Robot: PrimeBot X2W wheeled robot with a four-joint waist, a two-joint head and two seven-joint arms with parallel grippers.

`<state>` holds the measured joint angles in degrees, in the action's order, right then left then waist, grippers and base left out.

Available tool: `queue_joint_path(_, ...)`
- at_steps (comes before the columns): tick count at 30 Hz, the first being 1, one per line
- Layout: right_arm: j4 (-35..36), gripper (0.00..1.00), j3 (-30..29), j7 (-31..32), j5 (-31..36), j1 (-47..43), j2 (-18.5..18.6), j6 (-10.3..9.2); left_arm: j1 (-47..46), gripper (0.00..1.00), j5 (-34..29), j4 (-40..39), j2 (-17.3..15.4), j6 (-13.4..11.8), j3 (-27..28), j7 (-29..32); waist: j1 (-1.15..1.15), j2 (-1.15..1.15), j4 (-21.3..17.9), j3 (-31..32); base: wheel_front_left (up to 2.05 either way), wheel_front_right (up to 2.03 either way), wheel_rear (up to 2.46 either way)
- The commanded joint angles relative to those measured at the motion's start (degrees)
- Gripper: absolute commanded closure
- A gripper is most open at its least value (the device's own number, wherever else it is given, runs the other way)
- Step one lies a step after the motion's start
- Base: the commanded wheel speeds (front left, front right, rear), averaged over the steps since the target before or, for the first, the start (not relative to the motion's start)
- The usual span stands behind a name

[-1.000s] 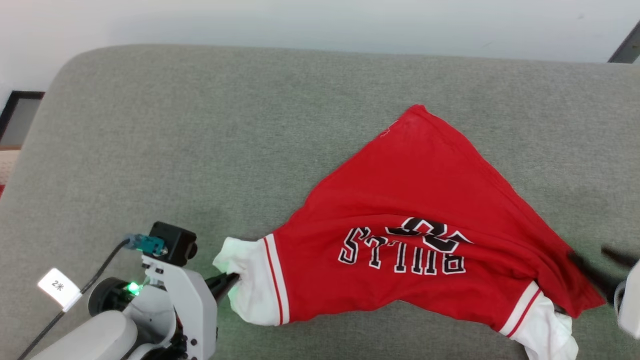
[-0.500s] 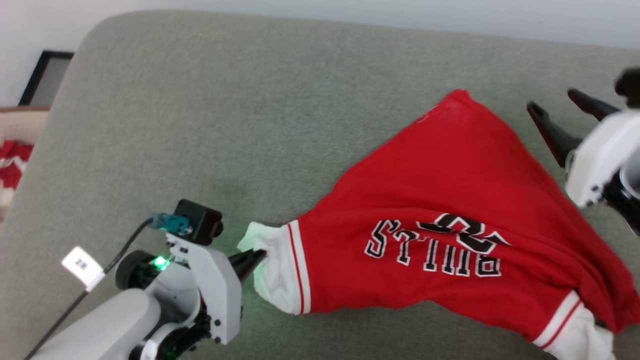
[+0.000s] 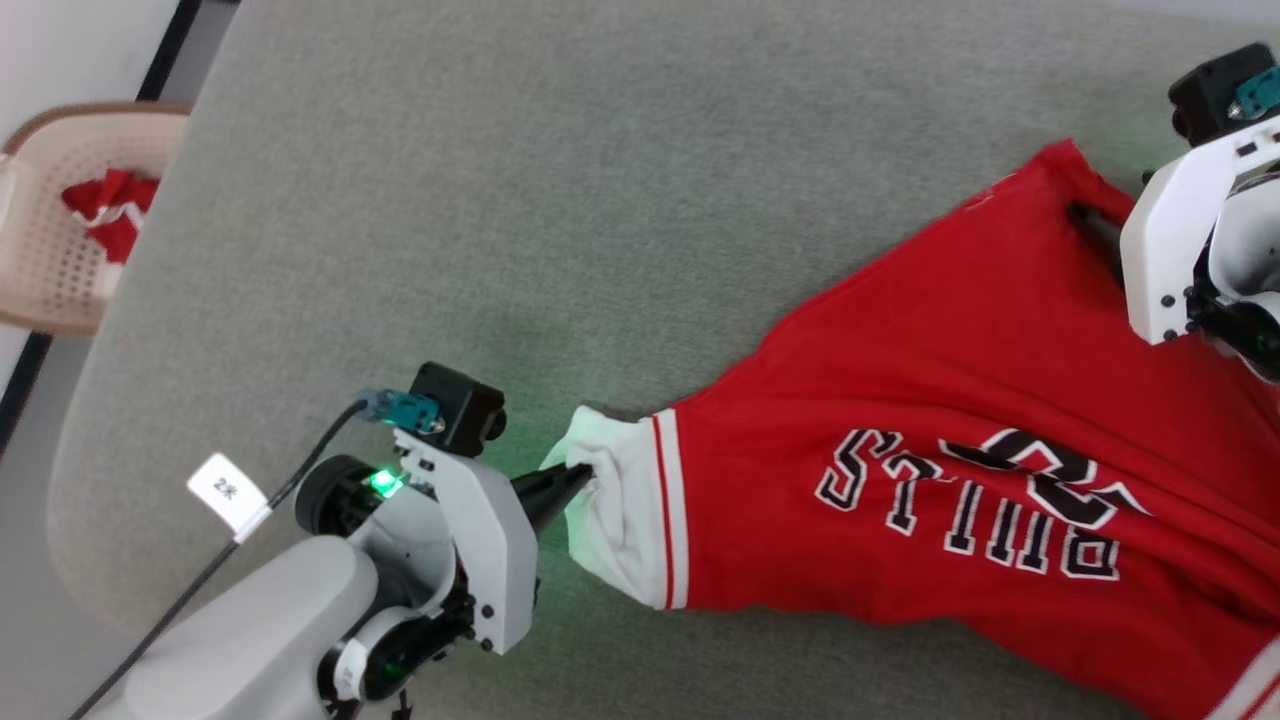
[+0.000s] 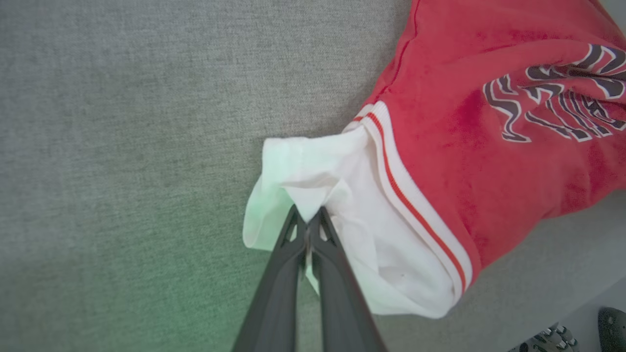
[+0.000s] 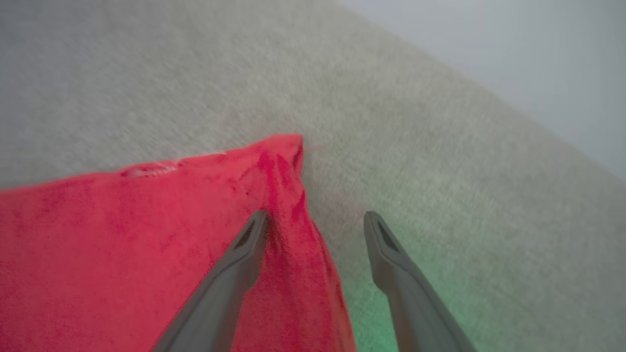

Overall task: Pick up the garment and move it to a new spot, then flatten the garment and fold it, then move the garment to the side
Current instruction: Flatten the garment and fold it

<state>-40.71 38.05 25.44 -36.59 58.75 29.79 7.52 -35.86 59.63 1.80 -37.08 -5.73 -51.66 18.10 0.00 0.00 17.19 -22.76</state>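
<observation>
Alongside, beige basket [image 3: 45, 270] holds red cloth [image 3: 105, 205]. Left hand [image 4: 309, 220] pinches shirt [image 3: 900, 400] by white sleeve [image 4: 352, 195], fingers closed; right hand [image 5: 315, 220] spread wide astride red corner, gripping nothing.

A grey fabric-covered surface [image 3: 480, 200] spreads beneath and ahead of the left gripper [image 3: 578, 476]. Well off to that gripper's left, past the surface's rounded corner, stands a beige perforated basket [image 3: 30, 270] holding a crumpled red-and-white cloth [image 3: 105, 205]. A pale wall [image 5: 513, 49] rises beyond the right gripper [image 5: 317, 217].
</observation>
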Motion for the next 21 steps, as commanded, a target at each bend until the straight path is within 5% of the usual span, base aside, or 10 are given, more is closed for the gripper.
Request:
queue_joint_path(1,-0.3,0.0,0.8,0.1,-0.6,0.5,-0.3,-0.07,-0.6,1.0,-0.5,0.2,0.3,0.2,-0.1,-0.3,0.0,0.0,1.8,-1.7,0.0,0.0,0.0)
queue_joint_path(7,-7.2,0.0,9.3,6.8,-5.7,1.4,-0.4,-0.06,-1.5,1.0,-0.7,2.2,1.7,1.4,-0.7,-0.4,0.0,0.0,3.0,-2.3,0.0,0.0,0.0)
queue_joint_path(8,-8.1,0.24,10.5,8.4,-6.7,1.3,-0.5,-0.05,-1.5,1.0,-0.7,2.5,1.9,1.7,-0.8,-0.4,0.0,0.0,3.1,-2.2,0.0,0.0,0.0)
queue_joint_path(9,-8.5,0.75,11.9,10.3,-7.8,1.2,-0.8,-0.01,-1.6,1.0,-0.6,2.9,2.0,1.8,-0.8,-0.4,0.0,0.0,3.1,-2.0,0.0,0.0,0.0)
queue_joint_path(10,-8.9,1.0,13.3,12.2,-8.6,1.2,-0.8,0.16,-1.6,1.0,-0.6,3.2,2.0,1.8,-0.9,-0.4,0.0,0.0,3.1,-1.9,0.0,0.0,0.0)
queue_joint_path(21,-6.9,1.0,15.9,9.5,-14.8,8.6,0.8,-0.07,-4.8,1.0,-0.1,3.3,-1.0,1.2,0.6,2.5,0.0,0.0,-0.6,2.0,0.0,0.0,0.0)
